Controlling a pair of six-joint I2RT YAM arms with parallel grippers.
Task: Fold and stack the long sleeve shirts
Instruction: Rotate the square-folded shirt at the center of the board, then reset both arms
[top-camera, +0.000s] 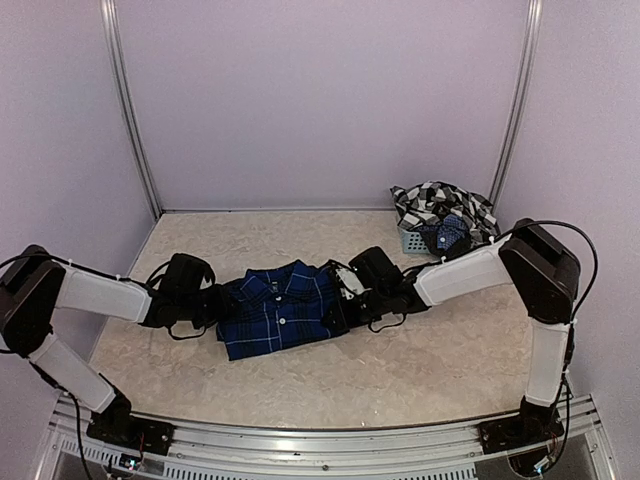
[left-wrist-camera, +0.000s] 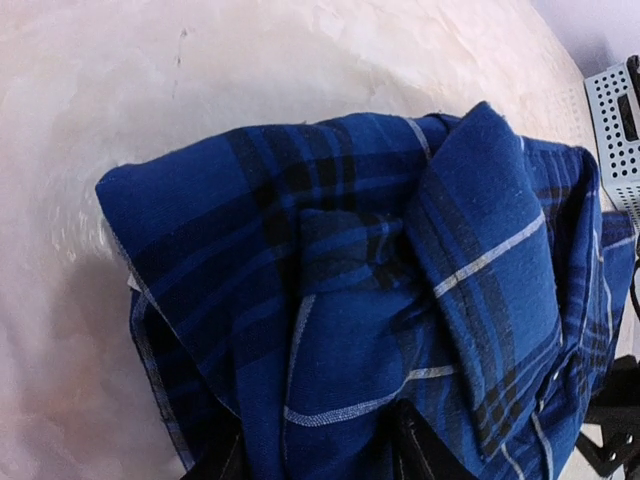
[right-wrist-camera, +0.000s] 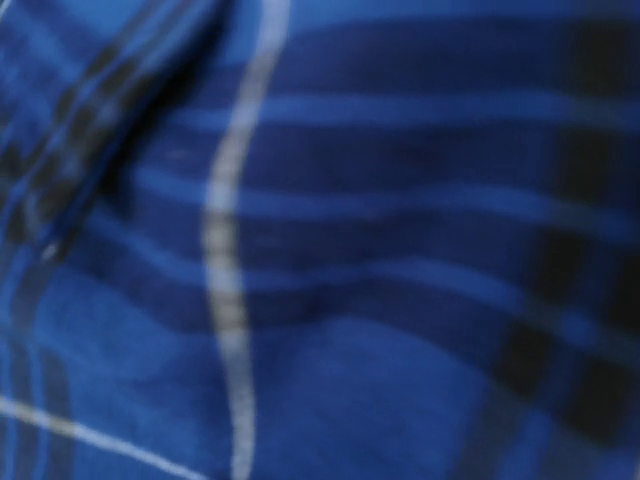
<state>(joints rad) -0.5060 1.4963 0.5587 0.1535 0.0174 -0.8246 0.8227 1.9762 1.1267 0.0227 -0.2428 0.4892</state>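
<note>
Between left pincer (top-camera: 222, 303) and right pincer (top-camera: 338, 306), folded navy plaid shirt (top-camera: 278, 310).

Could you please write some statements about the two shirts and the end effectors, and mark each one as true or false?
1. The blue plaid shirt lies in the middle of the table. True.
2. The black-and-white checked shirt is folded flat. False: it lies crumpled over the mesh basket.
3. The two shirts are stacked. False: they lie apart.
4. The left end effector and the right end effector are at opposite sides of the blue plaid shirt. True.
</note>
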